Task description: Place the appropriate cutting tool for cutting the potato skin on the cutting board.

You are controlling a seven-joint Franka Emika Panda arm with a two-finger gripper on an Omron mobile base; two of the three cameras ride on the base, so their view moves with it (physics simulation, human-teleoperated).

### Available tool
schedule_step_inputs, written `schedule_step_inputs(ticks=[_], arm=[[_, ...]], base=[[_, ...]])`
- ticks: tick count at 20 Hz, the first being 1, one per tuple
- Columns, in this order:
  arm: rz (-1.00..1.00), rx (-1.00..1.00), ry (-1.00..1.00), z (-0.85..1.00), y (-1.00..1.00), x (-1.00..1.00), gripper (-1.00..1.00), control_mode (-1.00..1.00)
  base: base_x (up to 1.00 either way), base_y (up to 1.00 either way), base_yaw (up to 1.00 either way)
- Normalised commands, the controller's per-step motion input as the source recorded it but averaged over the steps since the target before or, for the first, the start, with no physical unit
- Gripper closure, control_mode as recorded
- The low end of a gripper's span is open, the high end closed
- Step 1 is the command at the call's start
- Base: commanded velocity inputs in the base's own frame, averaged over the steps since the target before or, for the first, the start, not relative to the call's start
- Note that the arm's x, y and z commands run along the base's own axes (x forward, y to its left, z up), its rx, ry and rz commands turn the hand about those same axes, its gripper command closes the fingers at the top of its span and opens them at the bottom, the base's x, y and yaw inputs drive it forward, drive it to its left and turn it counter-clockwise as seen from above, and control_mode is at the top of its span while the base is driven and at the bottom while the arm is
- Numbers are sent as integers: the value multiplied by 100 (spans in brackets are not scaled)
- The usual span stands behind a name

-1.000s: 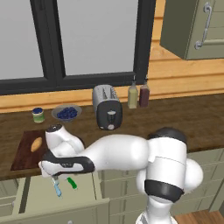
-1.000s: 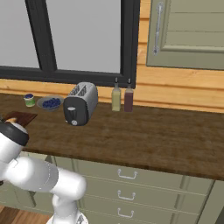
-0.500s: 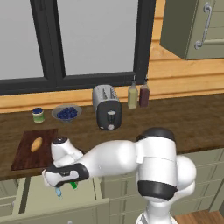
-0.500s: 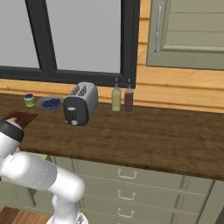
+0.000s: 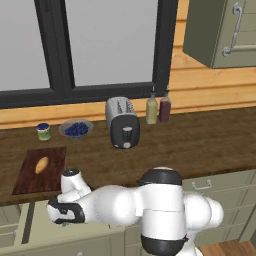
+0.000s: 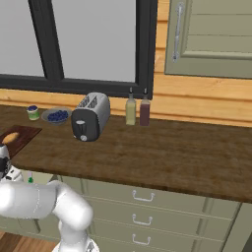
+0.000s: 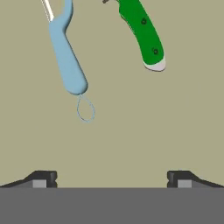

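Gripper: jaws wide apart, empty | peeler: left of green knife | advice: centre over blue handle, avoiding the knife.

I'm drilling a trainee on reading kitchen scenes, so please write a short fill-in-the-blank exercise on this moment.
1. The small oval tan potato lies on the dark reddish-brown wooden ____.
2. In the hand view, the slim peeler is light ____.
3. Beside it lies a knife handle coloured ____.
4. The gripper has its jaws ____.

Missing words: cutting board; blue; green; open
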Motion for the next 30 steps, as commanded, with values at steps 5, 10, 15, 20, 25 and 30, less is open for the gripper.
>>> schedule_step_inputs(ticks=[5,10,15,20,25,30], arm=[[-4,0,13,-41,29,-5,-100,-100],[-2,0,8,-33,14,-32,-100,-100],[-3,0,9,-19,0,-74,-100,-100],[-4,0,10,-7,0,-98,-100,-100],[-6,0,11,5,0,-100,-100,-100],[-5,-4,3,43,0,-50,-100,-100]], base=[[0,0,0],[0,0,0],[0,0,0],[0,0,0],[0,0,0],[0,0,0]])
